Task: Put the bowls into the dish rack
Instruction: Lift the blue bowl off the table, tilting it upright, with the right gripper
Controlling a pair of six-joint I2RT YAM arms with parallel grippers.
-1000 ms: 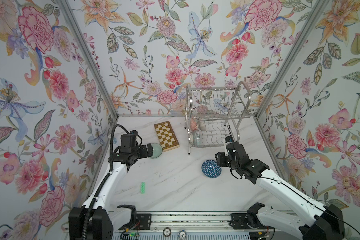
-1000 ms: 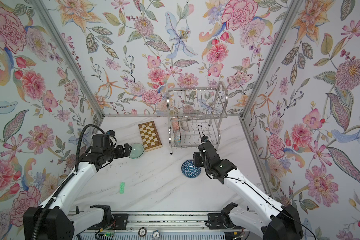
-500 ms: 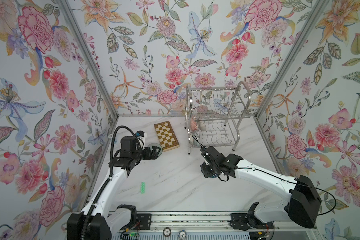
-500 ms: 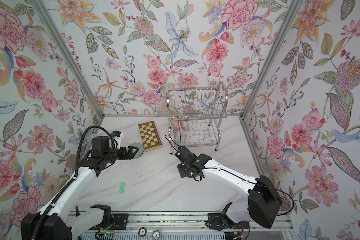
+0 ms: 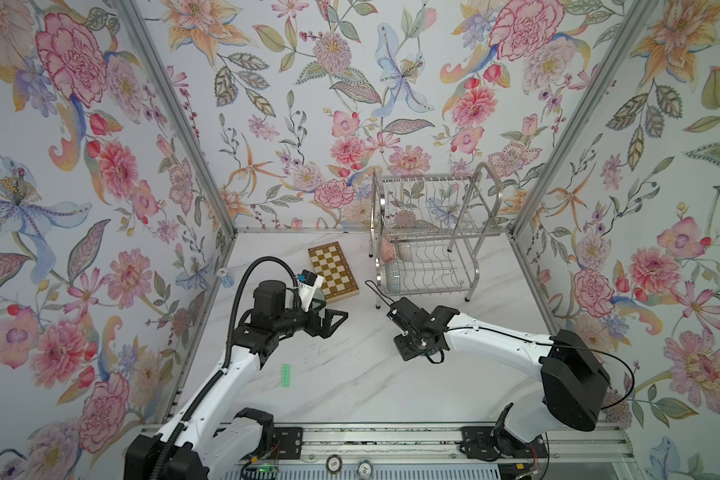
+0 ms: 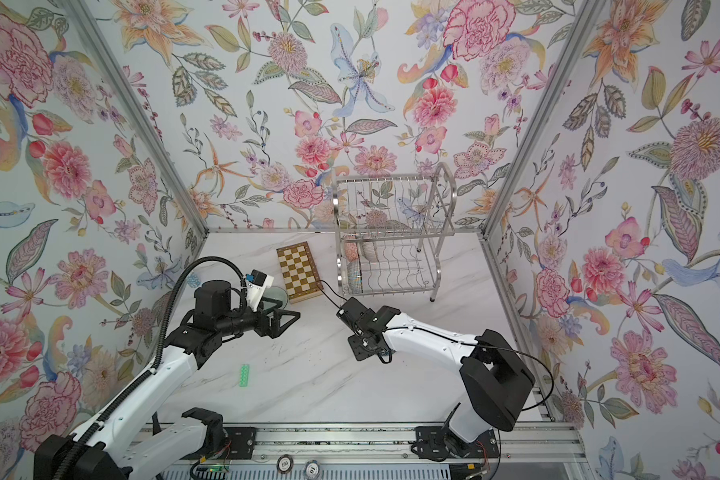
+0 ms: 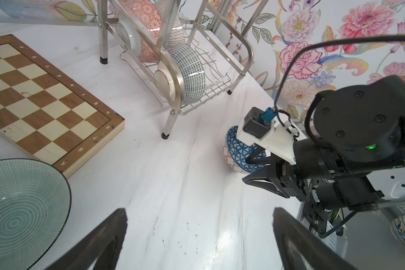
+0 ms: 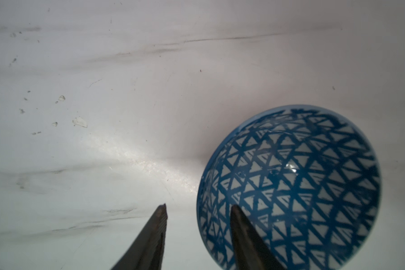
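A blue triangle-patterned bowl with a red-latticed outside sits on the white table. My right gripper points down over it, open. One finger is inside the bowl and one outside, straddling the rim with a gap left. In both top views that gripper hides most of this bowl. The mint green bowl lies beside my left gripper, which is wide open and empty. The dish rack holds three bowls on edge in its lower tier.
A brown-and-white chessboard lies flat between the green bowl and the rack. A small green strip lies on the front left of the table. A small blue-and-white object stands by the left wall. Floral walls enclose three sides.
My right arm swung in over the blue bowl, which lay in plain sight before, and its jaws have narrowed. My left gripper moved past the green bowl toward the table's middle.
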